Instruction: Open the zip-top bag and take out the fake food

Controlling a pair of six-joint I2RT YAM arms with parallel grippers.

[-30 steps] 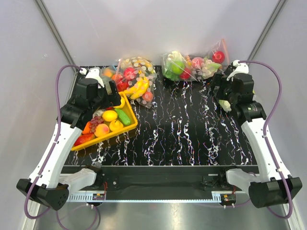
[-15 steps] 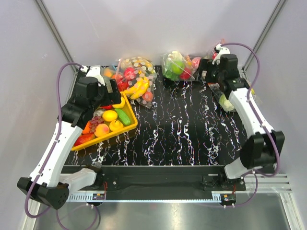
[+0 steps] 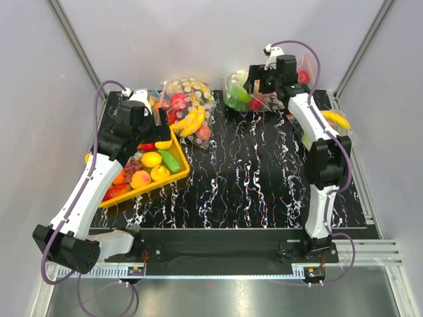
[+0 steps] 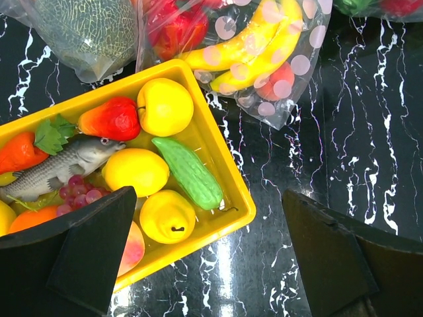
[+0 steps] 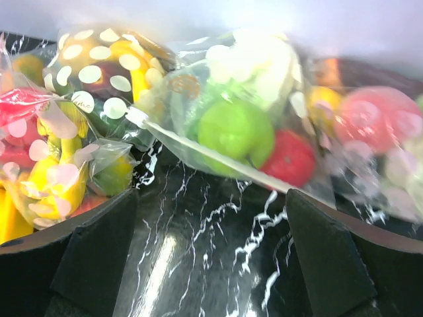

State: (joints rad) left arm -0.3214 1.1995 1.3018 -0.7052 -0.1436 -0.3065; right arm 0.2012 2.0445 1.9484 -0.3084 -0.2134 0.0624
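Note:
The zip-top bag lies at the back of the table, right of centre. In the right wrist view the bag is plain and clear, its zip strip along the near edge. It holds the fake food: a green apple, a red round fruit and pale leafy lettuce. My right gripper is open and empty just in front of the bag, apart from it, in the right wrist view too. My left gripper is open and empty above the yellow tray's far corner, also in the left wrist view.
A yellow tray of fake fruit, vegetables and a fish sits at the left, seen close up. A bulky dotted bag with bananas lies behind it. More bags of fruit lie back right. A bagged banana lies at the right edge.
My right arm has swung from the right side to the back and leftward, ending in front of the bag. My left gripper has shifted slightly toward the back.

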